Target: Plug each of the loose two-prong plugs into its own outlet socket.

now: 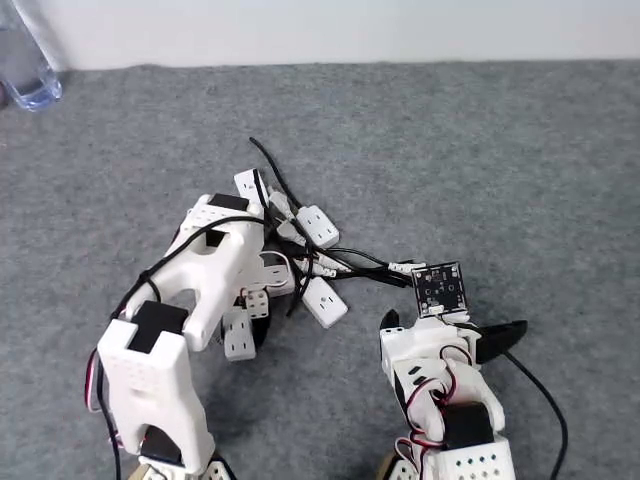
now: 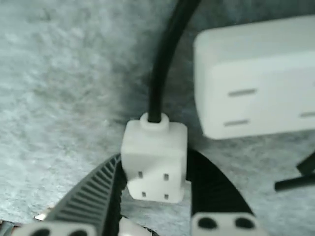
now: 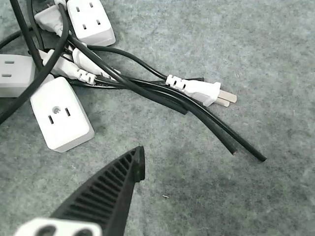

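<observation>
A clear bottle (image 1: 25, 60) stands at the far left edge of the grey mat (image 1: 480, 150); what it holds cannot be told. Among the tangled black cords (image 3: 147, 83), a white socket block (image 3: 61, 115) lies face up with its slots showing. A loose two-prong plug (image 3: 202, 91) lies near it, prongs pointing away from the pile. The left gripper (image 2: 154, 169), low in the pile, pinches a small socket block (image 2: 155, 142) by its sides. The right gripper (image 1: 455, 322) hovers near the plug, fingers spread wide.

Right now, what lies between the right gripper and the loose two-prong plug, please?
In the right wrist view, two black cables cross the grey carpet between them.
</observation>
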You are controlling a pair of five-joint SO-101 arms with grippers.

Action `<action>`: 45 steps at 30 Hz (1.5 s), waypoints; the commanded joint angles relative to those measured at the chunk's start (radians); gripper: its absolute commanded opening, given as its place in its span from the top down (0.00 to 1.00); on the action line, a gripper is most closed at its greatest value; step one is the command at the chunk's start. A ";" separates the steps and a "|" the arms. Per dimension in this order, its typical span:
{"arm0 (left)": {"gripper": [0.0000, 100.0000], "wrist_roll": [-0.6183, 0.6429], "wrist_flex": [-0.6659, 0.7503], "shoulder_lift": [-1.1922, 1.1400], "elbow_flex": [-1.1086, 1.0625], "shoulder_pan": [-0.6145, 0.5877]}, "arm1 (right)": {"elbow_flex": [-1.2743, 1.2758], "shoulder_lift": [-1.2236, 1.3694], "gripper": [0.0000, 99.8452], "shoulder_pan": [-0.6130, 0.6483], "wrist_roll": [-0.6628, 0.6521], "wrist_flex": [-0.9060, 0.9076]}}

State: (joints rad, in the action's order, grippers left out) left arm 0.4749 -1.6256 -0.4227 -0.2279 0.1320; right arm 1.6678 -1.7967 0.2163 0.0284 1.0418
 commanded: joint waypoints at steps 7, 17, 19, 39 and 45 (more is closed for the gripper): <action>0.99 -0.204 -0.114 0.224 0.134 -0.361 | 0.015 0.007 0.30 -0.004 -0.015 -0.001; 0.99 -0.439 -0.112 0.299 0.170 -0.832 | 0.015 0.007 0.30 -0.004 -0.015 -0.001; 0.99 -0.506 -0.110 0.296 0.170 -0.910 | 0.015 0.007 0.30 -0.004 -0.015 -0.001; 0.99 -0.809 0.253 0.295 0.016 -1.148 | 0.015 0.007 0.30 -0.002 -0.015 0.002; 0.98 -0.807 0.342 0.295 -0.061 -1.069 | 0.015 0.007 0.30 -0.001 -0.015 0.018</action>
State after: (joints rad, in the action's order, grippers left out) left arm -0.3230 -1.3234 -0.1711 -0.2693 -0.9789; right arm 1.6678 -1.7967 0.2163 0.0284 1.0510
